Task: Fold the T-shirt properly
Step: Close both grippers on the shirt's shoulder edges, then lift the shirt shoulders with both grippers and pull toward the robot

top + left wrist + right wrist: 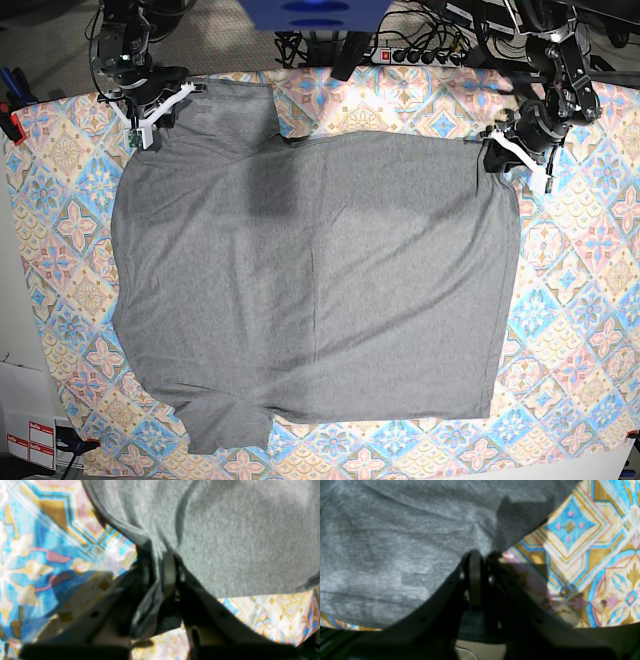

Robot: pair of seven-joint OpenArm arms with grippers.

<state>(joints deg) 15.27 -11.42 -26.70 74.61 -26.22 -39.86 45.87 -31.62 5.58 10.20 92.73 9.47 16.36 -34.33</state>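
2 sets of fingers point(165, 580) pinching T-shirt point(330, 260) between.

In the left wrist view, the left end effector point(162, 560) is blurred, its dark fingers melting into the shadow around the pinched cloth. The grey T-shirt point(240, 537) runs out of that picture above and to the right of the end effector. In the right wrist view, the right end effector point(481, 560) is blurred too, and its fingers hide part of the cloth between and beneath them; the shirt leaves the picture above and to the left of it.
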